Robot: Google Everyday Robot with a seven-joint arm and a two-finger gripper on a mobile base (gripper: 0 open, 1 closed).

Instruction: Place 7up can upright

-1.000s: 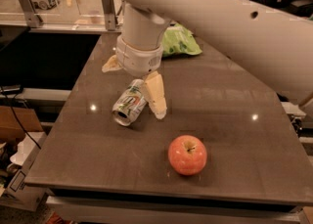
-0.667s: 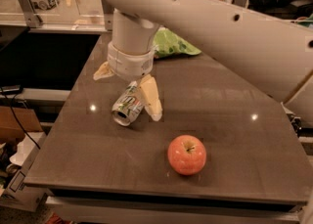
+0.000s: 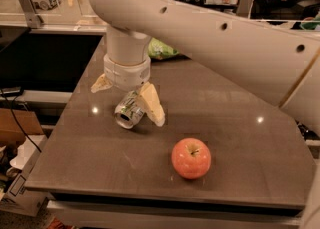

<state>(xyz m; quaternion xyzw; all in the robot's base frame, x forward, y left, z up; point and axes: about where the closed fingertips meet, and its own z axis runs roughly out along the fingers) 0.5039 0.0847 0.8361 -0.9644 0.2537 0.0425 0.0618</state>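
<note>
Camera view: the can (image 3: 128, 112) lies on its side on the table (image 3: 235, 98), toward the left half, with one round end facing the front-left edge. The gripper (image 3: 127, 104) hangs straight down over it from the arm, jaws spread wide and holding nothing. One finger (image 3: 151, 104) stands just beside the can's flank, possibly touching it. The other is well clear on the far side, so the can sits in the gap, off-centre. An apple (image 3: 191, 158) rests nearer the front edge, apart from the can. A green bag (image 3: 162, 50) shows behind the arm at the far side.

The can is probably light, with thin metal walls. I cannot tell whether it is full or empty. If empty, a hard squeeze would dent it. Its skin is smooth and round, so on its side it will likely roll away from a one-sided push and may slip in a loose grip.

The best hold seems to be across the body at mid-length, with the pads on opposite sides of the cylinder. The rims offer little to hold. That grip needs the gripper centred first so both fingers meet the can together. The pressure should be firm but modest. Once lifted, the can must be turned so a flat end meets the table.
</note>
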